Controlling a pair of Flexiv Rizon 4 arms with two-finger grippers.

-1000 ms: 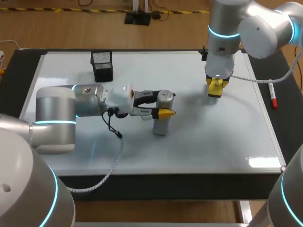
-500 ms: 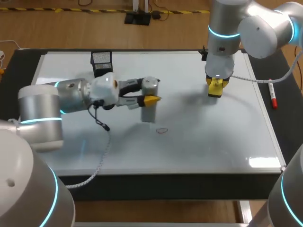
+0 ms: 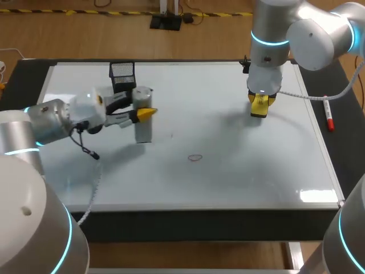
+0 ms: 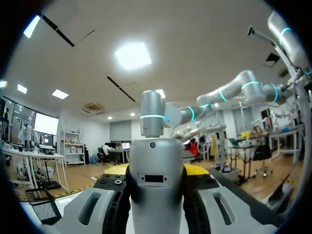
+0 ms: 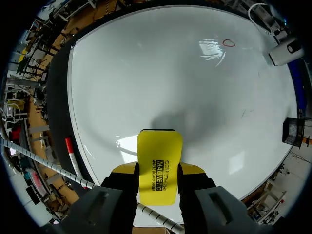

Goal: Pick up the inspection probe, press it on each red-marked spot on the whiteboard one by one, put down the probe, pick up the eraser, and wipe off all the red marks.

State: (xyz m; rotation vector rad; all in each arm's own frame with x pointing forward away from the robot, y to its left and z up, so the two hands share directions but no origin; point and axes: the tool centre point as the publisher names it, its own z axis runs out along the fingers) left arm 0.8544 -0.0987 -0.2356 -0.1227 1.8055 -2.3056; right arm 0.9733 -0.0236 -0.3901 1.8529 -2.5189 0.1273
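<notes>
The left gripper (image 3: 141,107) is holding the probe (image 3: 142,123) firmly between its two fingers. The probe is standing upright, with its long axis pointing down at the whiteboard (image 3: 256,171). I cannot tell if its lower end is touching the surface.

The only clear red mark (image 3: 195,157), a small ring, is lying to the right of the probe and closer to the robot. Seen from the mark, the probe is to the left and further back. A tiny dark stroke (image 3: 171,136) is sitting between them, and its colour is too faint to judge.

The right gripper (image 3: 259,105) is gripping the eraser (image 3: 259,108), also behind the mark but to its right. The left arm is somewhat nearer to the mark and is carrying the right tool, and I think the pressing step is done and the arm is moving away from the mark, to the left and further back.

The left wrist view is showing the probe between the fingers, the room behind it and only a small part of the board. The right wrist view is showing the ring far ahead of the eraser.
</notes>
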